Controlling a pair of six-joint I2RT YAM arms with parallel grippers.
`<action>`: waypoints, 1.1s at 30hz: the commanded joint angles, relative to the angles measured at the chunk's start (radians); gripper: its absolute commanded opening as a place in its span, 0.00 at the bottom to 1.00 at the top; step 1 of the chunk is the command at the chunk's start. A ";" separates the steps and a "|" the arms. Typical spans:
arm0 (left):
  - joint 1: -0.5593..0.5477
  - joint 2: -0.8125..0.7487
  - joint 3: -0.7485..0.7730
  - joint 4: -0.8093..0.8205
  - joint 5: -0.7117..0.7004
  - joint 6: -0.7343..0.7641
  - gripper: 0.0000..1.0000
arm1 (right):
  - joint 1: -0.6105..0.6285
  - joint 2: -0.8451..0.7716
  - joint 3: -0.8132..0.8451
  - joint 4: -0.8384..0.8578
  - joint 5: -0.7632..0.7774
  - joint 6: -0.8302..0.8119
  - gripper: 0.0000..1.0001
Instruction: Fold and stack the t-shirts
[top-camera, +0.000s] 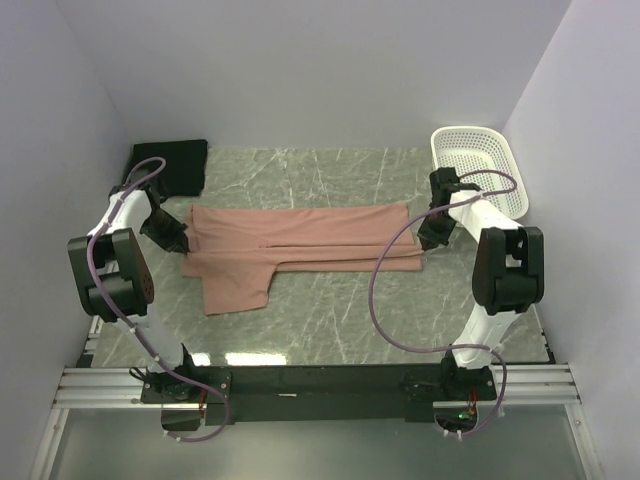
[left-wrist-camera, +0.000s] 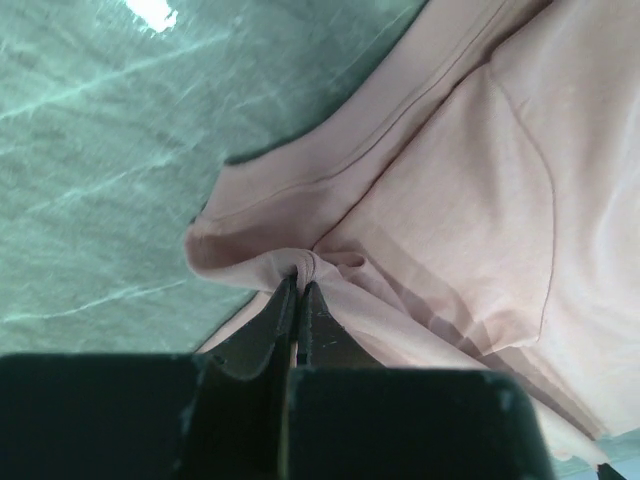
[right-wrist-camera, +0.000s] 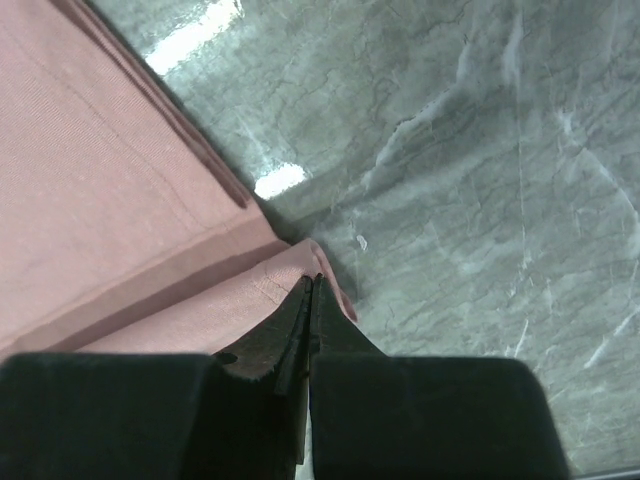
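1. The left gripper (left-wrist-camera: 300, 287) sits closest in its wrist view. Its fingers are pressed together on a small bunched fold at the edge of the pink shirt (left-wrist-camera: 450, 180), with cloth puckering at the tips.
2. The right gripper (right-wrist-camera: 312, 285) is likewise closed tight. It pinches a folded corner of the pink shirt at the cloth's right end, with bare counter (right-wrist-camera: 480, 180) just beside it.
3. In the top view the pink shirt lies across the middle of the counter as a long band folded lengthwise, running left to right. Its surface is mostly flat, with seam lines along its length.
4. One flap of the pink shirt, apparently a sleeve, juts toward the near edge at the left end of the band.
5. The two grippers hold opposite ends of the band, the left at the left end and the right at the right end, both low at cloth level.
6. The black shirt (top-camera: 170, 165) lies folded in the far left corner of the counter, apart from the pink shirt.
7. A white mesh basket (top-camera: 478, 135) stands at the far right corner, behind the right arm. It looks empty.
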 joint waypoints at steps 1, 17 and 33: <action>0.005 0.026 0.038 0.041 -0.028 0.027 0.01 | -0.015 0.016 0.041 0.025 0.063 -0.007 0.00; -0.016 0.034 0.001 0.117 -0.045 0.024 0.35 | -0.015 0.054 0.055 0.071 0.021 0.000 0.22; -0.298 -0.466 -0.253 0.079 -0.261 -0.043 0.70 | 0.155 -0.357 -0.161 0.088 0.004 -0.009 0.61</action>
